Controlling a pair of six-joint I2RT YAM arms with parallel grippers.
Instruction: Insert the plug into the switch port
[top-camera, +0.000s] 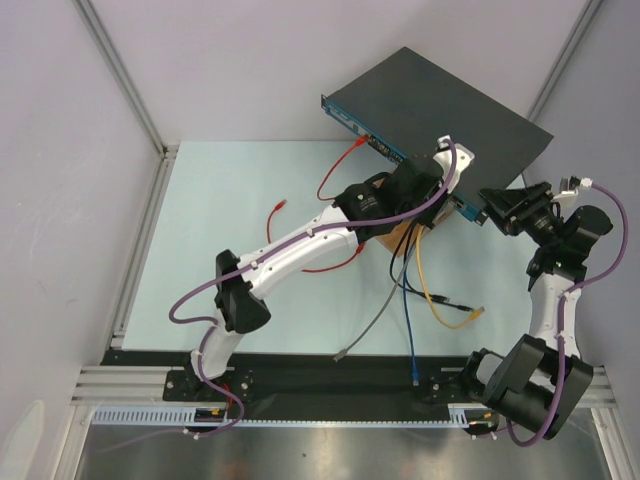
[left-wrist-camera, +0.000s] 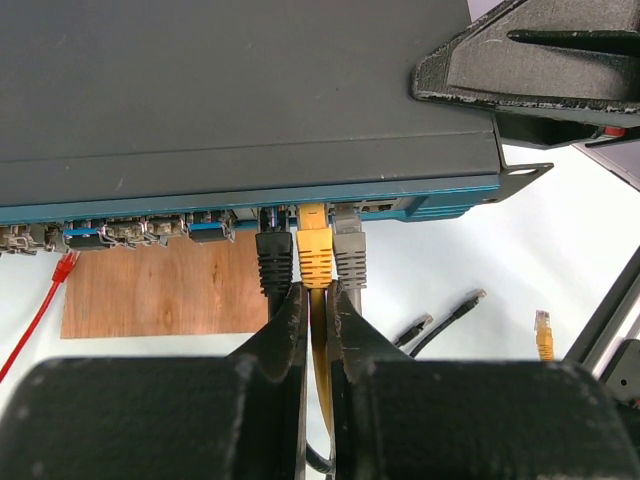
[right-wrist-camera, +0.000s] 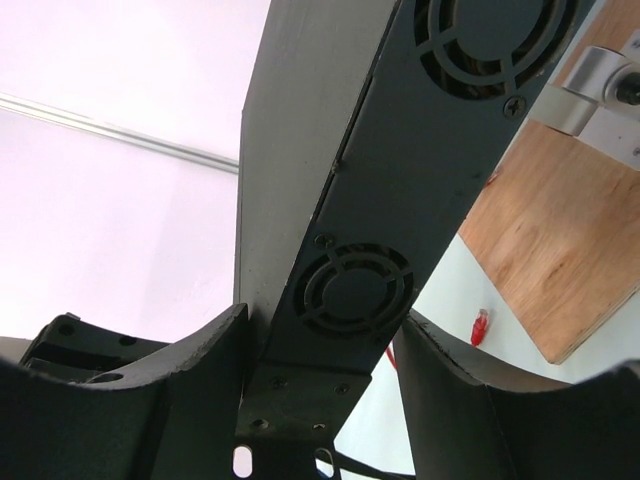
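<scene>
Left gripper (left-wrist-camera: 317, 296) is clenching the yellow cable (left-wrist-camera: 322, 370) right at the tail of the plug (left-wrist-camera: 315, 250), fingers (left-wrist-camera: 290, 330) squeezing it from both sides. Plug is sitting in a port on the blue front of the switch (top-camera: 450, 105), between a black plug (left-wrist-camera: 273, 258) and a grey plug (left-wrist-camera: 349, 255); can't tell if it's fully latched. Switch is held up in the air over the far right of the table (top-camera: 250, 180), front edge above a wooden board (left-wrist-camera: 160, 285). Right gripper (right-wrist-camera: 322, 322) is grasping the switch's right end, fingers straddling the vented side panel, one on top, one underneath. Red cable (left-wrist-camera: 35, 310) is trailing off left of the board.
</scene>
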